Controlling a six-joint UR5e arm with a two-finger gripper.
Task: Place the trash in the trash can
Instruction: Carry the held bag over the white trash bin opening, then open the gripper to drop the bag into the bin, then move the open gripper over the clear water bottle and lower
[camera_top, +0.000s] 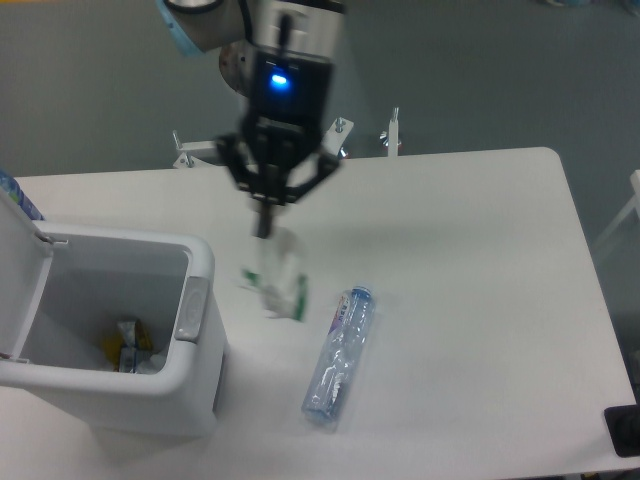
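We saw pincer clenched on wrapper, which dangled below it, blurred, above tabletop, just right of trash can. Bottle lay on tabletop, farther right of trash can. Trash can stood lid open, yellow-and-white scraps inside.

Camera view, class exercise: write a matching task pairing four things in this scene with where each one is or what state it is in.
Column 1
1. wrapper
2. bottle
3. trash can
4. gripper

Column 2
A. lying on its side on the table
B. lid open, some litter inside
C. hanging in the air, pinched at its top
D. shut, carrying something

Pairs: 1-C, 2-A, 3-B, 4-D
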